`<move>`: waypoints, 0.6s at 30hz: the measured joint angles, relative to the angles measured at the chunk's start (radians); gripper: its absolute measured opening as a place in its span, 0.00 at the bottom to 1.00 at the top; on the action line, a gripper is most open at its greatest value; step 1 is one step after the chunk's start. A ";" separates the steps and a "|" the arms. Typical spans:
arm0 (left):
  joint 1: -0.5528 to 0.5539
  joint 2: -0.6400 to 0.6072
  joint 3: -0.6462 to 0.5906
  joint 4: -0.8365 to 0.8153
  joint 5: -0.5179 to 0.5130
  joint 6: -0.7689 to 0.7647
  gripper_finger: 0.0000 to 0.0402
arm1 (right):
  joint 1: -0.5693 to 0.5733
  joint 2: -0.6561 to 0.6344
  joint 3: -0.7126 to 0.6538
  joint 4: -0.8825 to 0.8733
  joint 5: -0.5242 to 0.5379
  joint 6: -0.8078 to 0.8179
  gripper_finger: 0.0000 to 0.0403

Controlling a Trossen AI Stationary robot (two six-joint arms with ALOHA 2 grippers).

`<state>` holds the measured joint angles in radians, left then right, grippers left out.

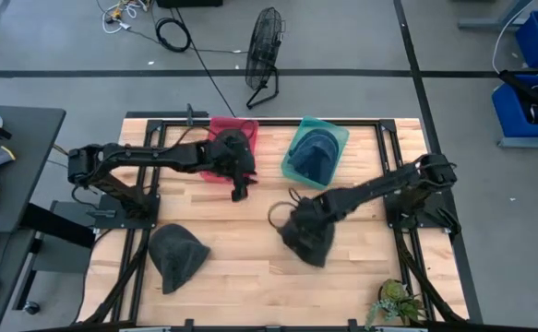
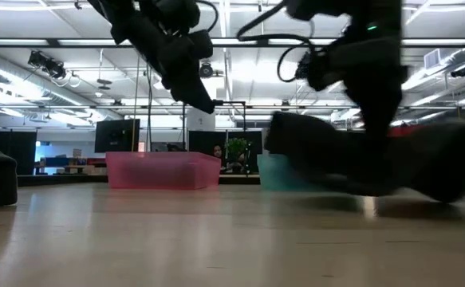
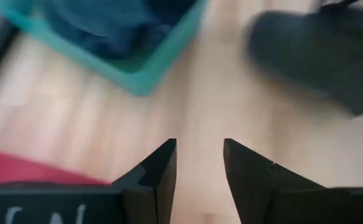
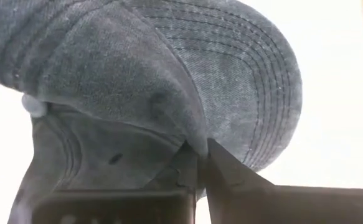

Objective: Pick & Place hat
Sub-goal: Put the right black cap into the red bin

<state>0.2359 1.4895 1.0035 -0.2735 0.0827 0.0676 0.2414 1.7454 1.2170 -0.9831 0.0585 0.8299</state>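
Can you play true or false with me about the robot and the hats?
1. The right gripper is pinching a dark cap. True.
2. The teal bin is empty. False: a blue hat lies in it.
3. Another dark hat lies on the table nearer the left arm. True.
4. The left gripper holds a hat. False: its fingers are apart, holding nothing.

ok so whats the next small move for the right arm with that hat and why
Probably lift the dark hat clear of the table and carry it toward the left gripper. The right gripper is shut on its edge, yet it sits low over the wood, and the teal bin already holds a hat. The left gripper hangs open, empty.
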 joint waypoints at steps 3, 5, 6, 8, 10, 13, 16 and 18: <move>-0.053 0.000 0.000 0.001 0.012 -0.058 0.34 | -0.059 0.000 0.001 0.103 0.016 -0.110 0.03; -0.089 0.000 0.000 0.000 0.012 -0.067 0.34 | -0.089 0.000 0.001 0.187 0.016 -0.174 0.03; -0.107 0.000 0.000 0.001 0.012 -0.077 0.34 | -0.102 0.000 0.001 0.234 0.016 -0.202 0.03; -0.137 0.000 0.000 0.016 0.012 -0.084 0.34 | -0.121 0.000 0.002 0.321 0.016 -0.248 0.03; -0.160 0.005 0.000 0.055 0.010 -0.084 0.34 | -0.134 0.000 0.002 0.392 0.017 -0.297 0.03; -0.183 0.028 0.000 0.125 -0.034 -0.109 0.34 | -0.144 0.004 0.002 0.470 0.016 -0.362 0.03; -0.195 0.063 0.000 0.181 -0.057 -0.116 0.34 | -0.147 0.007 0.002 0.489 0.015 -0.388 0.03; -0.200 0.088 0.000 0.213 -0.057 -0.129 0.34 | -0.146 0.015 0.003 0.494 0.017 -0.401 0.03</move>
<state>0.0355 1.5774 1.0031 -0.0605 0.0261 -0.0610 0.0950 1.7605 1.2198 -0.4894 0.0756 0.4293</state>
